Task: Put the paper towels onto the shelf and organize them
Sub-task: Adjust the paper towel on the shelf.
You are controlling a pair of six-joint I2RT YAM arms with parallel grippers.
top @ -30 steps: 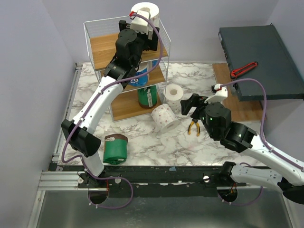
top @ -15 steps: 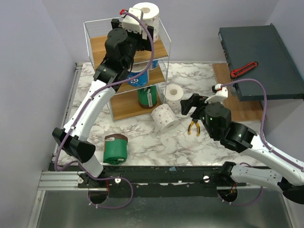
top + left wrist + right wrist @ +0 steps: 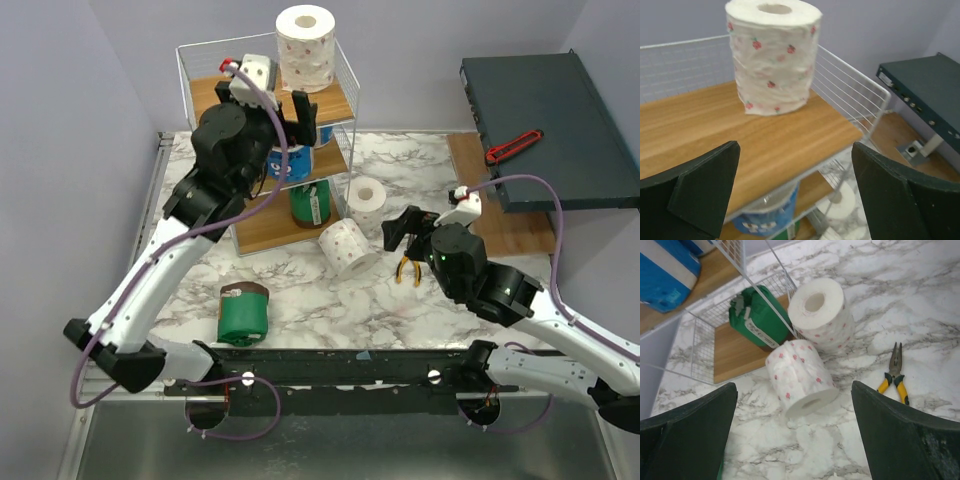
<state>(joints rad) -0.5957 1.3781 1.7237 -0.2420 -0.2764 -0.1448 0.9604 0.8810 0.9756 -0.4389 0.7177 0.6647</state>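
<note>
One speckled white paper towel roll (image 3: 305, 45) (image 3: 772, 55) stands upright on the top board of the shelf (image 3: 215, 95) (image 3: 715, 130). My left gripper (image 3: 290, 115) (image 3: 795, 190) hangs open and empty just in front of that board, apart from the roll. A blue roll (image 3: 295, 160) lies on the middle tier and a green one (image 3: 310, 203) on the bottom tier. On the table, a speckled roll (image 3: 347, 248) (image 3: 800, 377) lies on its side beside an upright one (image 3: 366, 195) (image 3: 820, 315). My right gripper (image 3: 408, 232) (image 3: 795, 435) hovers open to the right of the lying roll.
Another green-wrapped roll (image 3: 243, 310) lies near the table's front left. Yellow-handled pliers (image 3: 407, 268) (image 3: 895, 375) lie right of the lying roll. A dark flat box (image 3: 550, 120) with a red tool (image 3: 513, 146) sits raised at the back right.
My left arm has drawn back and slightly up from the roll on the top board, which stays standing there. My right gripper has opened wider to the right of the lying roll.
</note>
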